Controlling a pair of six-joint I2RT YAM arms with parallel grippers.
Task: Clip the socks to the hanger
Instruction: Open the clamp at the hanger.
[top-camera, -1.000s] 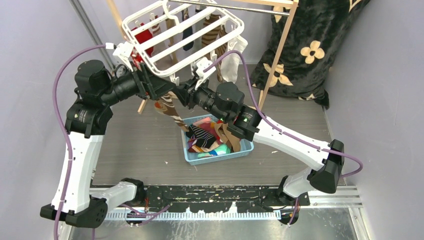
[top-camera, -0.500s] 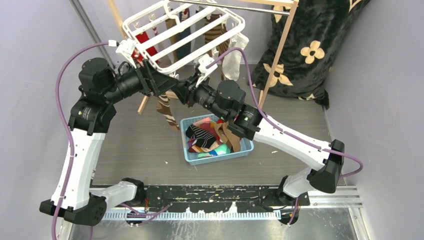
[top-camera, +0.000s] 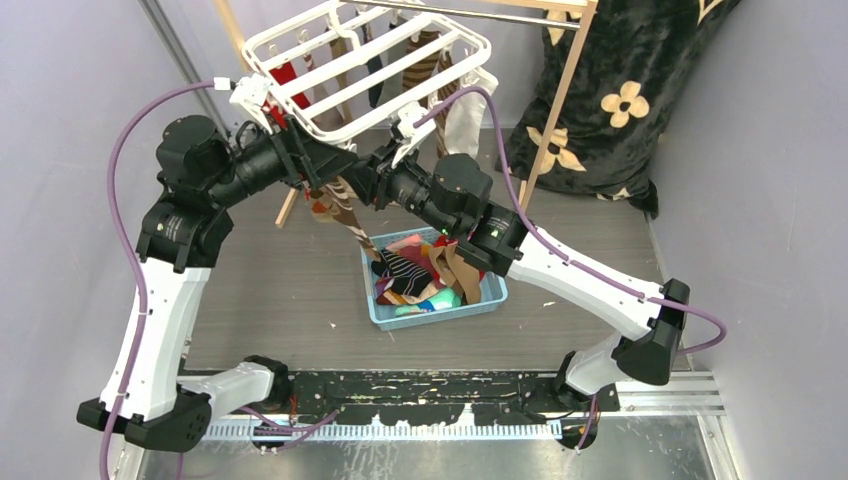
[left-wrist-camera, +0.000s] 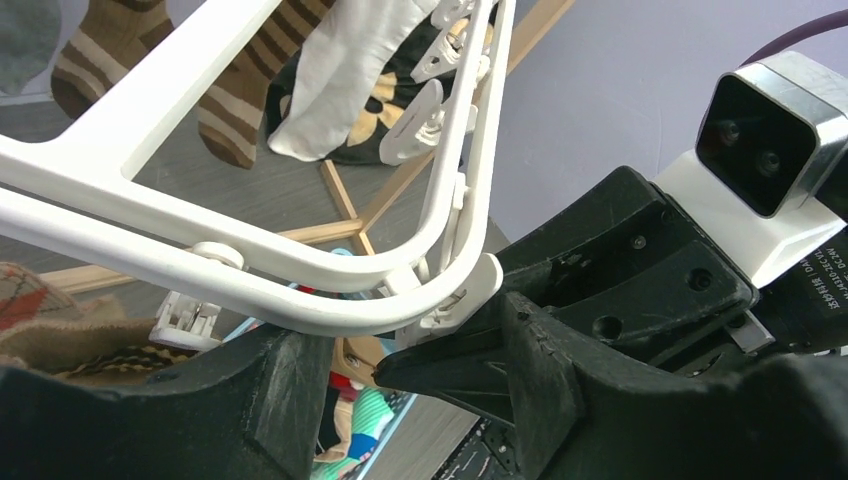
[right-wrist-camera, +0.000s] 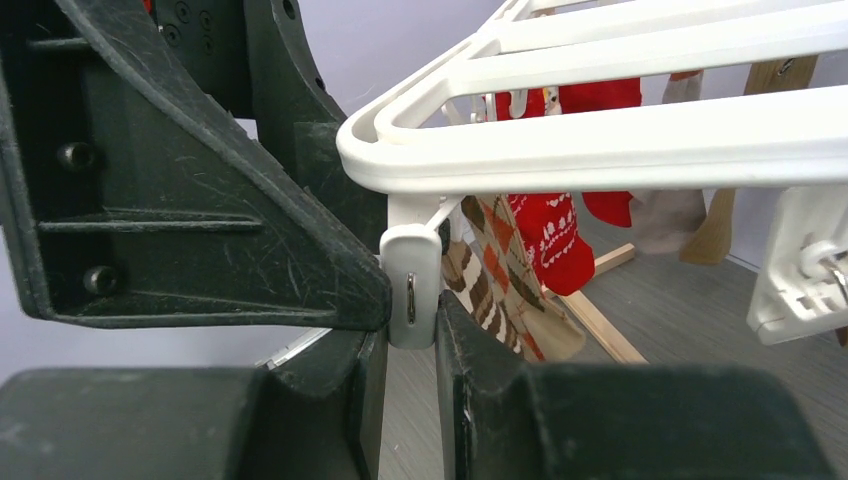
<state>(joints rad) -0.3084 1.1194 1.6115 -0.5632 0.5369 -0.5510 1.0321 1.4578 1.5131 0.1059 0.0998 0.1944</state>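
The white hanger (top-camera: 440, 75) hangs at the back with several socks clipped under it, among them a red one (right-wrist-camera: 550, 235) and brown striped ones (left-wrist-camera: 240, 110). My left gripper (top-camera: 335, 165) is at the hanger's near corner. A brown argyle sock (top-camera: 345, 215) hangs from it, and the fingertips (left-wrist-camera: 440, 370) stand well apart under the rim (left-wrist-camera: 150, 255). My right gripper (top-camera: 368, 180) faces it and is shut on a white peg (right-wrist-camera: 410, 270) below the rim (right-wrist-camera: 650, 140). The argyle sock (right-wrist-camera: 500, 270) hangs just behind that peg.
A light blue basket (top-camera: 490, 295) of loose socks (top-camera: 410, 270) sits on the floor below the grippers. The wooden pole frame (top-camera: 555, 110) carries the hanger. A black furry cloth with cream flowers (top-camera: 620, 90) hangs at the back right. Grey walls close both sides.
The hanger's near corner has moved up and back, and both grippers have followed it. The argyle sock has swung slightly under the left gripper.
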